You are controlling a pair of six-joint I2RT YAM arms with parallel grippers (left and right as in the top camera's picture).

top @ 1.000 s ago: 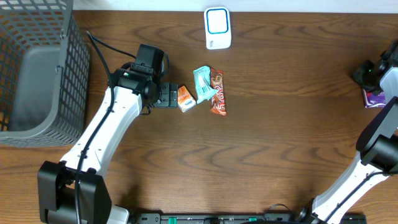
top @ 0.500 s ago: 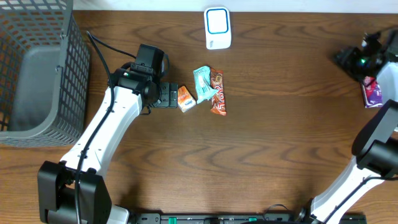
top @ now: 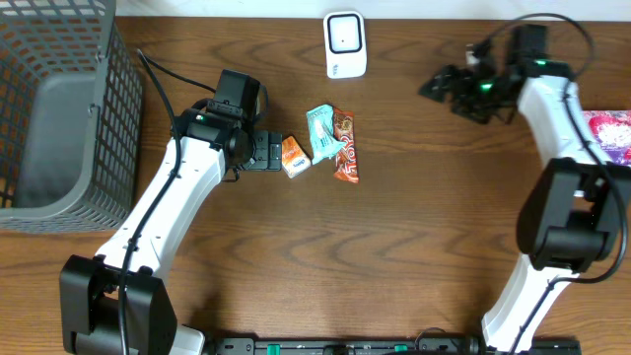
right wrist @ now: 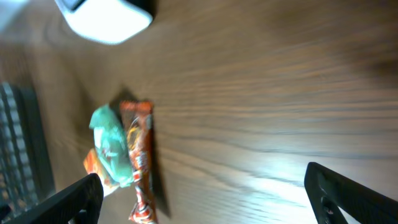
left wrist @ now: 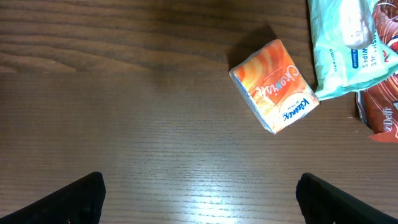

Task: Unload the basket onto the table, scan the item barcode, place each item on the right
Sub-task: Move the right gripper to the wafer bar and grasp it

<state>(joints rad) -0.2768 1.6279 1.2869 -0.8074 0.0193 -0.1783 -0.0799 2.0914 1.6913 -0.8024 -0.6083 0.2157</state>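
On the dark wooden table (top: 434,247) lies a white scanner (top: 345,44).

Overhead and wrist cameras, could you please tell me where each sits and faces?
Overhead: above the table, looking straight down; left arm and right arm show.
Left wrist: on the left arm, looking down at the tissue pack; jaw tips in bottom corners.
Right wrist: on the right arm, facing the snack bar and scanner; jaw tips likewise.
Shared: all show the wipes pack.
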